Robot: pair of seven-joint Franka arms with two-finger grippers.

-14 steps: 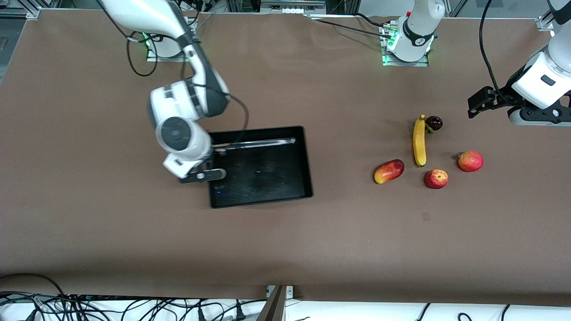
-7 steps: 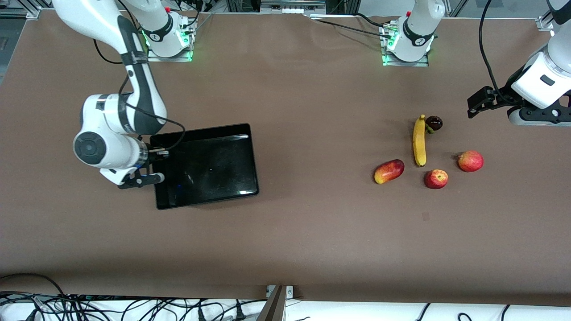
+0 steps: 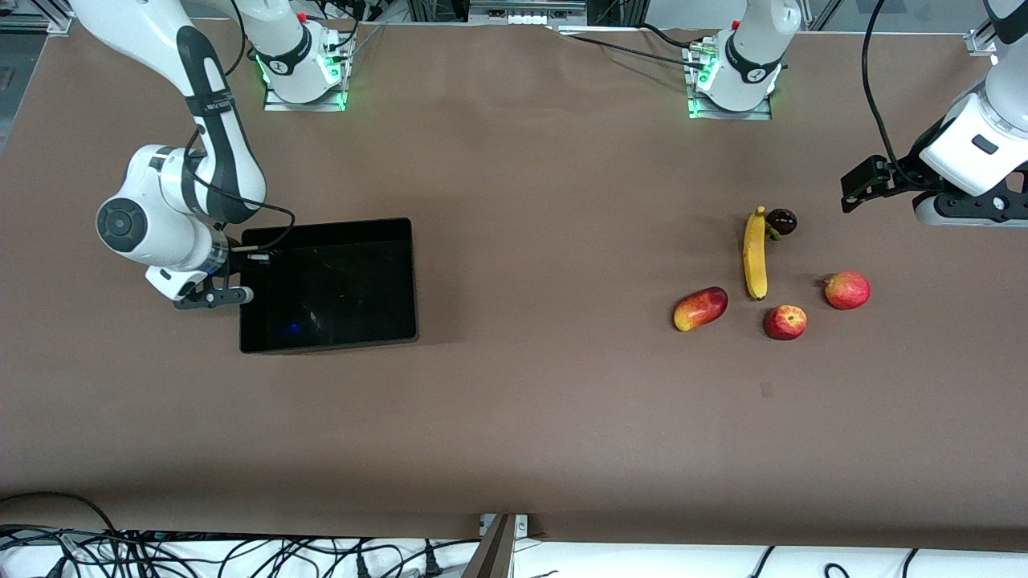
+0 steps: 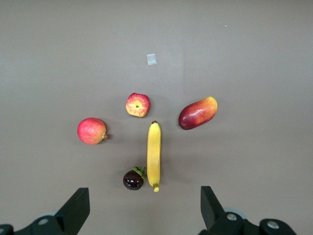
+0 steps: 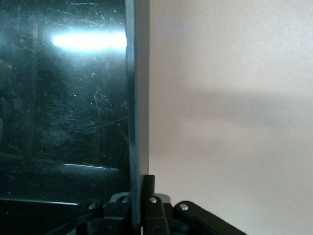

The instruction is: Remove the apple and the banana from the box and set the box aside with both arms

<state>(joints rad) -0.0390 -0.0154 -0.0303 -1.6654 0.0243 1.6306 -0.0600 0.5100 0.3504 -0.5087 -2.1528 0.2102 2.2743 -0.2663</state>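
Box (image 3: 328,285) dragged toward right arm's counter end, wall clenched by right end effector (image 3: 241,258); left end effector (image 3: 853,191) waits released (fruit already out).

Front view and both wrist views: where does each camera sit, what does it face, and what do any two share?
Front view: high across the table, facing both bases; shows the box, fruits, both arms.
Left wrist view: on the left gripper, looking down at the banana and apple; open jaws show.
Right wrist view: on the right gripper, along the box wall its shut jaws clamp.
Shared: front and left wrist show the fruits; front and right wrist, the box.
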